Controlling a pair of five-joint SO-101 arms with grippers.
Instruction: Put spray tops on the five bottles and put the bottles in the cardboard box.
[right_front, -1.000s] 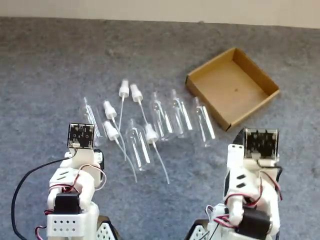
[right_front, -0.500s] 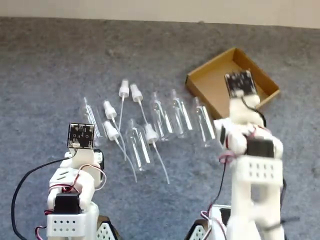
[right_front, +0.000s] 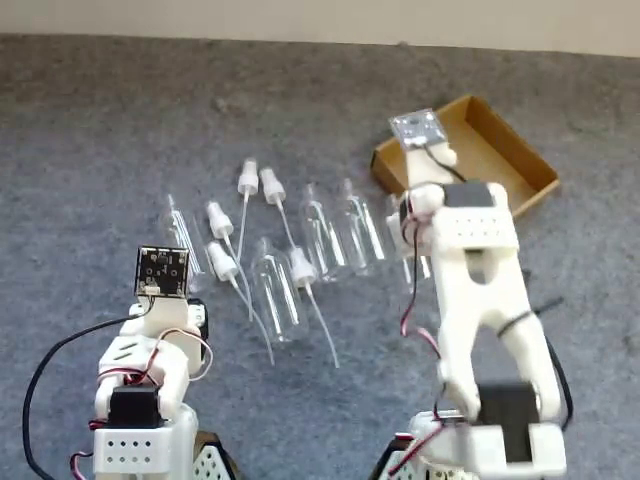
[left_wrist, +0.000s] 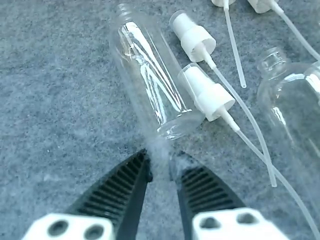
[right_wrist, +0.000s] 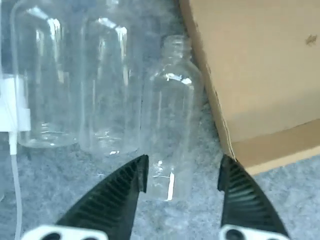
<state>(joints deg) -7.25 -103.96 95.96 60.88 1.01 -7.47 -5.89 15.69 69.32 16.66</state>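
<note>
Five clear bottles lie on the grey carpet: one (right_front: 185, 240) at the left, one (right_front: 275, 285) in the middle, two (right_front: 322, 230) (right_front: 360, 225) side by side, and the rightmost bottle (right_wrist: 170, 125) next to the cardboard box (right_front: 520, 170). Several white spray tops with long tubes (right_front: 248, 178) (right_front: 222, 262) (right_front: 301, 265) lie loose among them. My right gripper (right_wrist: 183, 165) is open, its jaws on either side of the base end of the rightmost bottle, not touching it. My left gripper (left_wrist: 160, 170) is shut and empty, just short of the base of the left bottle (left_wrist: 150, 85).
The box (right_wrist: 260, 75) is open-topped and has nothing in it; its near wall runs close beside the rightmost bottle. My right arm (right_front: 470, 270) stretches over the carpet's right side. My left arm (right_front: 150, 350) is folded at the front left. Bare carpet lies behind the bottles.
My right arm has unfolded from the front right and swung forward and left, over the rightmost bottle by the box. The left arm has not moved.
</note>
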